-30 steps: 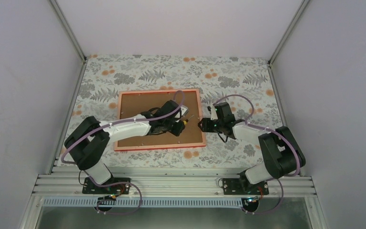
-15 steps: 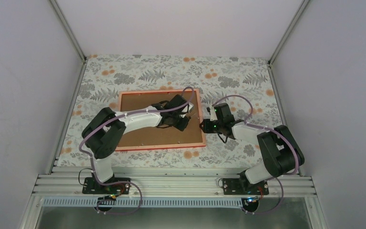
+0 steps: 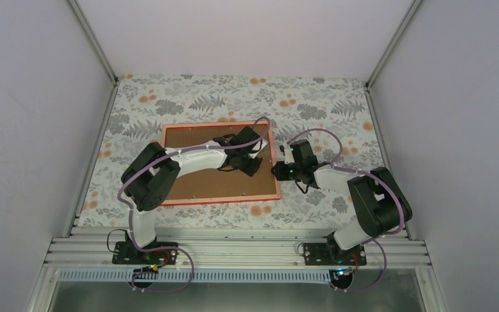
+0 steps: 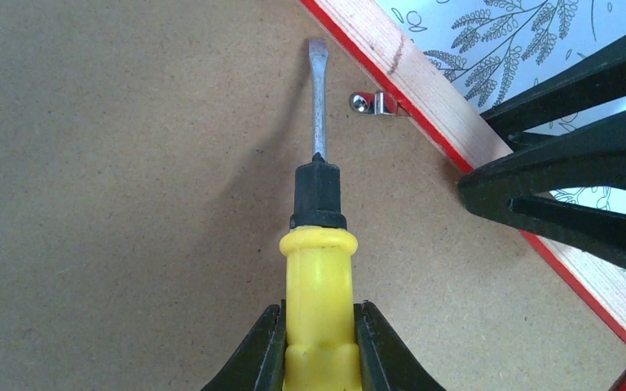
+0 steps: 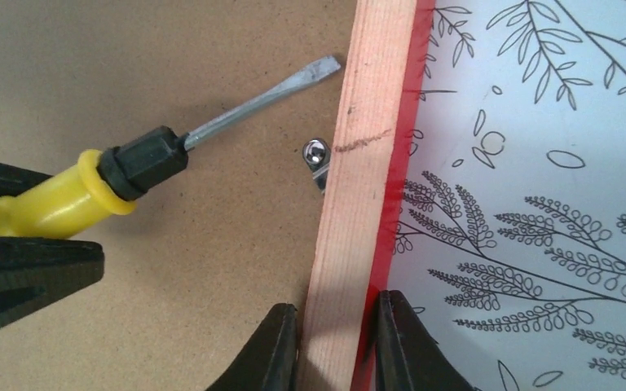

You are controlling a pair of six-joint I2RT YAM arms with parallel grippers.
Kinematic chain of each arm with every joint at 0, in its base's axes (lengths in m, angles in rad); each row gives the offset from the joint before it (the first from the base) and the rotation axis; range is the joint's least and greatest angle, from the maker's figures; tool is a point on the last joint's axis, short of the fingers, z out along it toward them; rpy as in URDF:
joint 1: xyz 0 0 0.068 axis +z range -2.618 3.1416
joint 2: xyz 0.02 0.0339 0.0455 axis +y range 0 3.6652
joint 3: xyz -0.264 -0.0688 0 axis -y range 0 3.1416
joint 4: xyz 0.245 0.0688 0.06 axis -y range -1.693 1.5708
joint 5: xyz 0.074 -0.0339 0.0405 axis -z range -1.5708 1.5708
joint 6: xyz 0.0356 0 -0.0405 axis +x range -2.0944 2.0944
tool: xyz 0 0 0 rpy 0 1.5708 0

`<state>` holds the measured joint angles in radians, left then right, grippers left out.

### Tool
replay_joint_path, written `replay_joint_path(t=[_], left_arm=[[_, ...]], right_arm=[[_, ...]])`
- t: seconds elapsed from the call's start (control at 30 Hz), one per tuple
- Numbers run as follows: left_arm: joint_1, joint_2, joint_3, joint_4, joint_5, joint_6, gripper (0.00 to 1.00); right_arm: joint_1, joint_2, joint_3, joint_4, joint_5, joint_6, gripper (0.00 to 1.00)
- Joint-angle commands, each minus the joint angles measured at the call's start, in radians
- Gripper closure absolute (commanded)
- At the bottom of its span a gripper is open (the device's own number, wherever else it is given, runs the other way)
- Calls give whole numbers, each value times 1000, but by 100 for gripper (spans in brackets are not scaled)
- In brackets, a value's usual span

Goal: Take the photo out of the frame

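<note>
The frame [image 3: 195, 195] lies face down on the table, brown back board up, pale wood rim with red edge. The photo is hidden under the board. My left gripper [image 4: 318, 342] is shut on a yellow-handled screwdriver [image 4: 319, 269]; its flat blade [image 4: 317, 90] rests on the board just left of a small metal retaining tab [image 4: 371, 103] at the right rim. My right gripper [image 5: 338, 342] is shut on the frame's right rail [image 5: 367, 163], one finger on each side. The tab [image 5: 316, 159] and the screwdriver [image 5: 130, 175] also show in the right wrist view.
The table is covered with a floral cloth [image 3: 312, 97]. Grey enclosure walls stand on three sides. The right arm's black fingers [image 4: 570, 163] reach in at the frame's right edge close to the screwdriver tip.
My left arm has swung its gripper and screwdriver up and toward the frame's right rim, from the lower right part of the board. The right gripper has stayed on the right rail.
</note>
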<state>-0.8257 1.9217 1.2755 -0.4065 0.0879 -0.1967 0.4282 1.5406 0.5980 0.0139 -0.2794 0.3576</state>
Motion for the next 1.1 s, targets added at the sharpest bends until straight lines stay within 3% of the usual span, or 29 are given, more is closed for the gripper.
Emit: replay_joint_path(t=[0.0, 0.23, 0.47, 0.67, 1.07], left_arm=[[0, 22, 30, -22, 24, 29, 98], [-4, 33, 52, -63, 32, 51, 98], [-19, 50, 82, -106, 31, 79, 98], [-56, 80, 128, -212, -63, 79, 98], [-104, 56, 111, -247, -57, 92, 97]], right_arm=[[11, 24, -1, -38, 32, -22, 87], [10, 28, 1, -41, 45, -23, 96], [11, 37, 8, -40, 45, -26, 96], [11, 33, 8, -40, 58, -22, 96], [11, 36, 11, -35, 69, -22, 96]])
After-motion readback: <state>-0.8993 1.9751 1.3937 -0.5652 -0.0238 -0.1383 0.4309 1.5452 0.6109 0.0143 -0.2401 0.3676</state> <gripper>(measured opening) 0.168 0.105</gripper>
